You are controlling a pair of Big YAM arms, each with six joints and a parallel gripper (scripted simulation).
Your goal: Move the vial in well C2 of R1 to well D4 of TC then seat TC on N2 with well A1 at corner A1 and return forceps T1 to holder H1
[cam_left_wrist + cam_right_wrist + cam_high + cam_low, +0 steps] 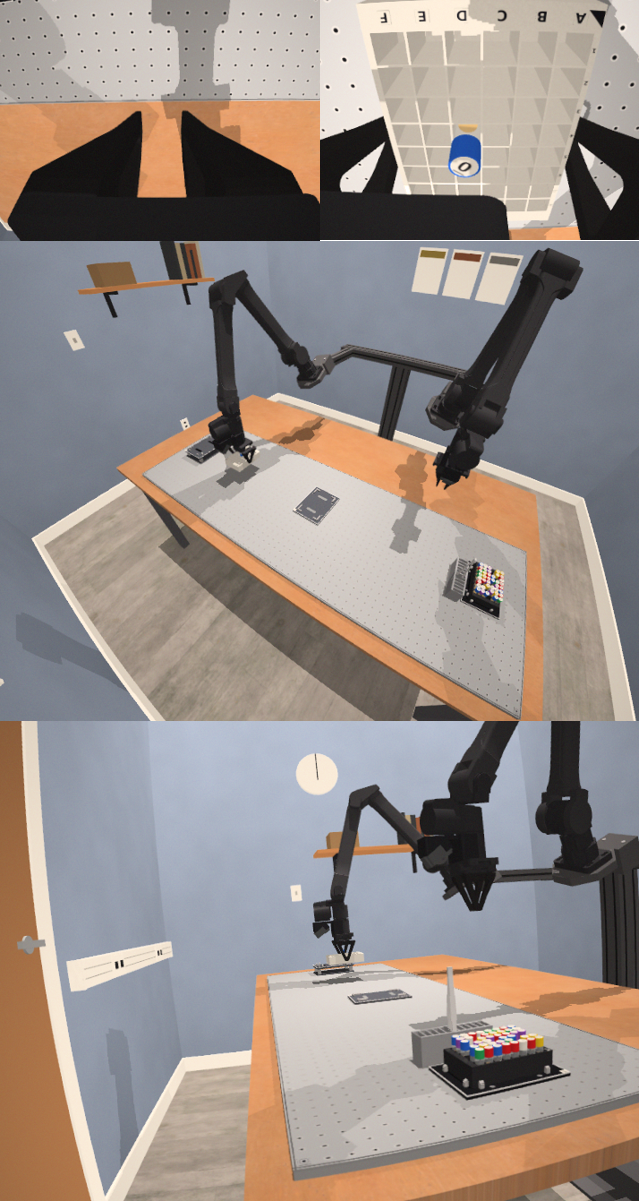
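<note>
The cream tube carrier TC [237,464] [355,956] [402,19] is held level above the board beside the raised nest N2 [202,450] [331,966]. My right gripper [248,454] [346,957] [481,120] is shut on its two sides. A blue-capped vial [465,147] stands in TC, apparently in well D4; its foot is mostly hidden. My left gripper [443,485] [475,908] [161,120] is slightly open and empty, high over the table's back edge. The forceps T1 [451,1002] stand upright in the grey holder H1 [455,582] [427,1051]; the tips are hidden.
The vial rack R1 [483,599] [498,1068], full of coloured caps, sits in its nest right beside H1. A low flat nest plate [316,505] [379,996] lies mid-board between the arms. The black support post [395,400] stands behind the table.
</note>
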